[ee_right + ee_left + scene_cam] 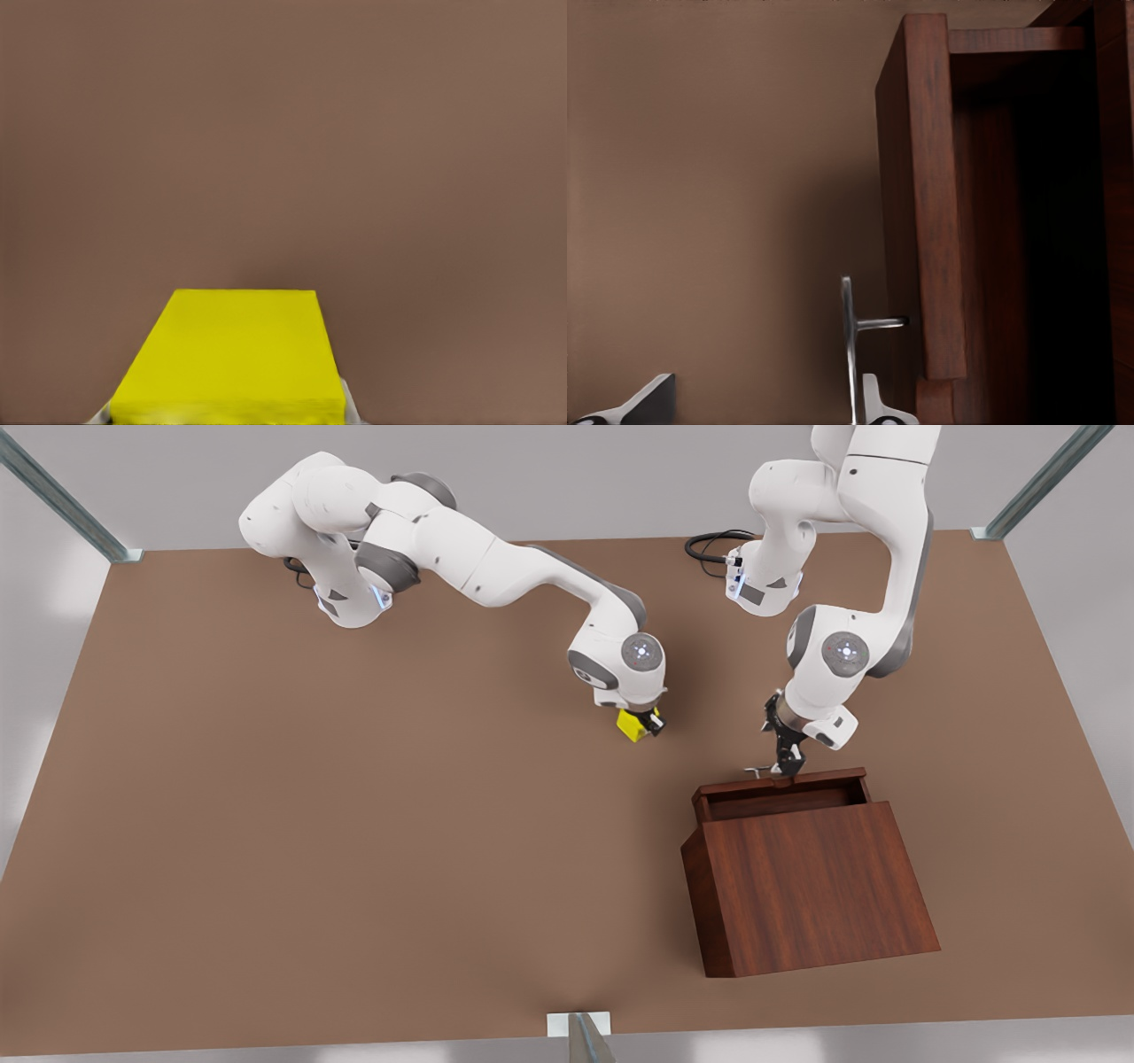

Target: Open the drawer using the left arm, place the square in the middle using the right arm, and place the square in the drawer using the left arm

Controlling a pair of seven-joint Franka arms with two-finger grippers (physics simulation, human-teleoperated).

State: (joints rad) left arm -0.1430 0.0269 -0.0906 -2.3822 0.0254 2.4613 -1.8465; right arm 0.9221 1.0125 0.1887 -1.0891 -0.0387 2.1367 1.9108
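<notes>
**Operator:** Box (811, 886) first, nearest the camera, on the front view's right of the surface (310, 850). Its drawer (780, 790) is pulled partly out at the far end, so I judge the opening step done or nearly so. My left hand (785, 764) sits at the silver handle (850, 341); in the left wrist view the fingers (642, 403) stand spread, one on each side of the bar, not pinching it.

**Spotter:** Risks from here?

**Operator:** If I lift that hand away carelessly, a finger could catch the bar and nudge the drawer back in or shift the box. Farther out, my right hand (649, 724) grips the square (631, 725), closed on it, low over bare surface near the middle. The right wrist view shows the cube (230, 354) sitting between the fingers with plain brown below it. I cannot tell whether it touches down yet. Released from a height, it could tumble or roll off the spot.

**Spotter:** And relative to the left hand?

**Operator:** The square is well apart from it, toward the front view's left and slightly farther back, beyond the drawer. The left arm (850, 646) has a clear sweep across once the right arm (496, 567) withdraws; otherwise the two could collide.
</notes>
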